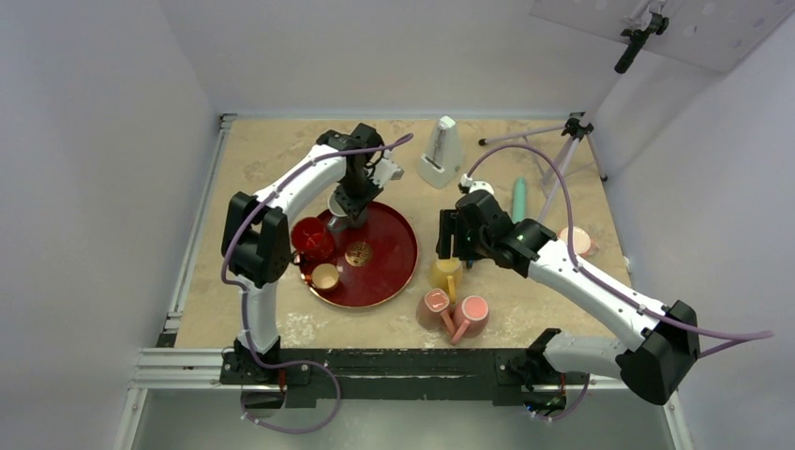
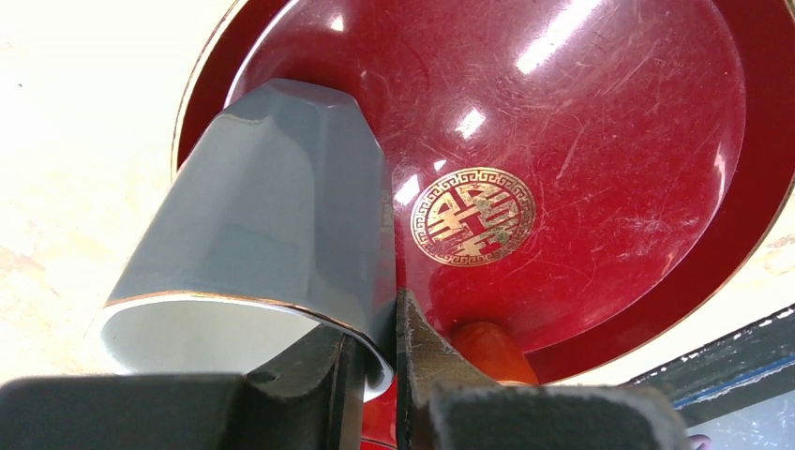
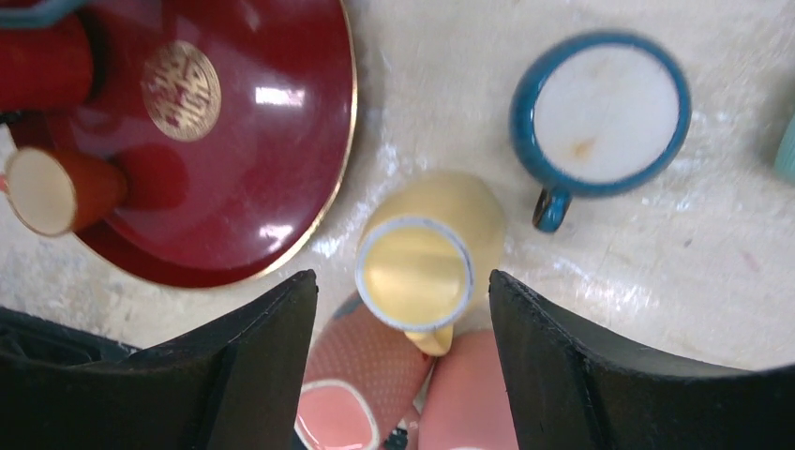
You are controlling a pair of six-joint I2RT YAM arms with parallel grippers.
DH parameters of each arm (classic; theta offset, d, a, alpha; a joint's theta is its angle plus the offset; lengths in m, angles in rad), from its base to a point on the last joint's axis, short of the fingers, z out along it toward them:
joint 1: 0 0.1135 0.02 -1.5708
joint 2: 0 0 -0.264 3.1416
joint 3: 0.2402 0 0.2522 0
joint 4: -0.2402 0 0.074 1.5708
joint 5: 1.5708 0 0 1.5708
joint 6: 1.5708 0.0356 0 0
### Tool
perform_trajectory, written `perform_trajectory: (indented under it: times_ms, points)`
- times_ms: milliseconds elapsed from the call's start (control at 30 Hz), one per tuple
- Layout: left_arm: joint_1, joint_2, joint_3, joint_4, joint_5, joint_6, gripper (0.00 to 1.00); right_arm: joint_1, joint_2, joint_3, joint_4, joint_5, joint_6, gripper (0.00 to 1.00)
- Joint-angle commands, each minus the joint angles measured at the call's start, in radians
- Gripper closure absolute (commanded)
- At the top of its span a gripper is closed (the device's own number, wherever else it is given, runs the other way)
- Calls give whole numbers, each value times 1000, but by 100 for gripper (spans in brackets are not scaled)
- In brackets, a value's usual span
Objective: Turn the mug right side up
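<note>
The grey mug (image 2: pixel 272 206) was held clamped in the left hand (image 2: pixel 380 337), its gold-lined rim pinched with one finger inside the white interior and the other against the outer wall. The mug was seen tilted, its mouth turned towards the wrist and its base pointed down at the far-left rim of the red tray (image 2: pixel 609 187), beside the gold emblem (image 2: pixel 473 216). Whether the base touched the tray could not be told. On the tabletop (image 3: pixel 675 272), the right hand (image 3: pixel 401 281) was held with its fingers spread wide above a yellow mug (image 3: pixel 422 253), which was framed between them. A blue mug (image 3: pixel 600 112) was seen base-up nearby.
</note>
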Motion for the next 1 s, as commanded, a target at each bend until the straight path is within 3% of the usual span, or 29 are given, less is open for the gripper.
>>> perform_trajectory:
  times_ms: [0, 333, 567, 967]
  points:
    - [0, 45, 14, 6, -1, 47, 82, 32, -52, -39, -84, -6, 74, 30]
    - [0, 71, 93, -10, 51, 39, 59, 64, -45, -116, -70, -27, 123, 33]
    - [0, -23, 107, -59, 89, 53, 39, 68, -19, -171, -22, -37, 128, 45]
    - [0, -124, 102, -111, 170, 33, 36, 69, 136, -173, 109, 93, 121, 49]
